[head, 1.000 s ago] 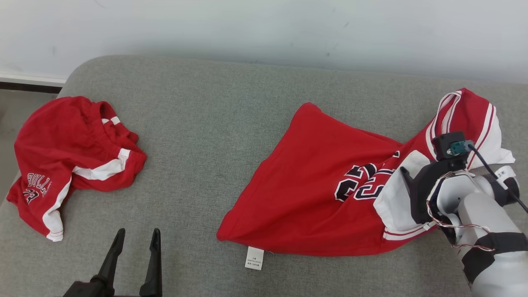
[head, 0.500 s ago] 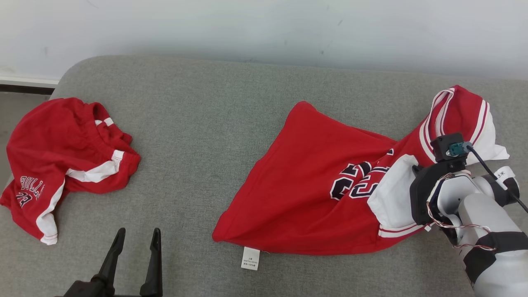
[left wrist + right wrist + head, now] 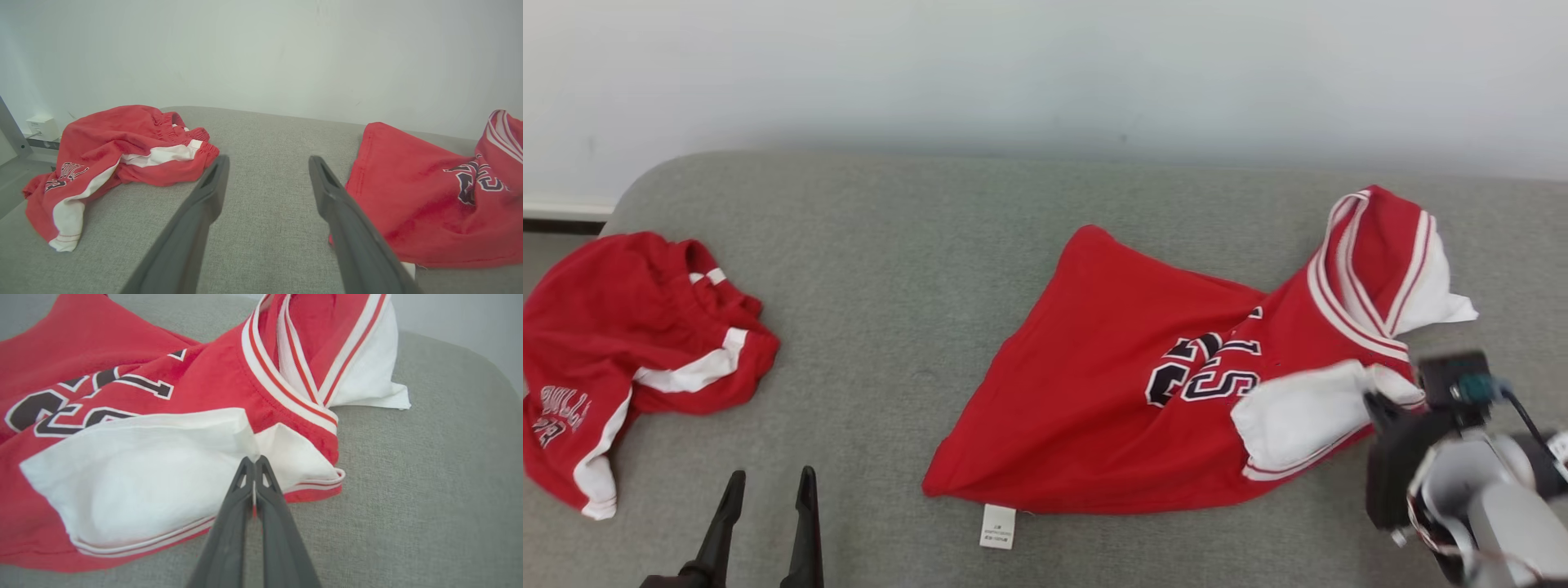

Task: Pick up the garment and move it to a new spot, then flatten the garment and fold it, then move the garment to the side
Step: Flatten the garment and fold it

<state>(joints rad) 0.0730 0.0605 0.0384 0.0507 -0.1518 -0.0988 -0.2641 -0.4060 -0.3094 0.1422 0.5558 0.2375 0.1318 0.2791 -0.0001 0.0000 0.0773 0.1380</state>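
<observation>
So the red jersey [image 3: 1111, 392] is lying crumpled on the right half of the grey couch [image 3: 890, 245], number side up. The right gripper [image 3: 254, 459] has its jaws pinched tight on the white sleeve [image 3: 135, 469]. The left gripper [image 3: 772, 474] hangs over bare cushion, jaws wide apart. The red shorts [image 3: 621, 343] sit way off left.

Jersey [image 3: 1094, 392]: creased dark numerals, unclear. Shorts [image 3: 621, 327]: "BULLS". Tag [image 3: 998, 525] print illegible.

You see the red jersey [image 3: 1094, 392], black numbers up, lying rumpled and spreading left from the right gripper [image 3: 254, 459], whose jaws pinch its white sleeve [image 3: 135, 473].
</observation>
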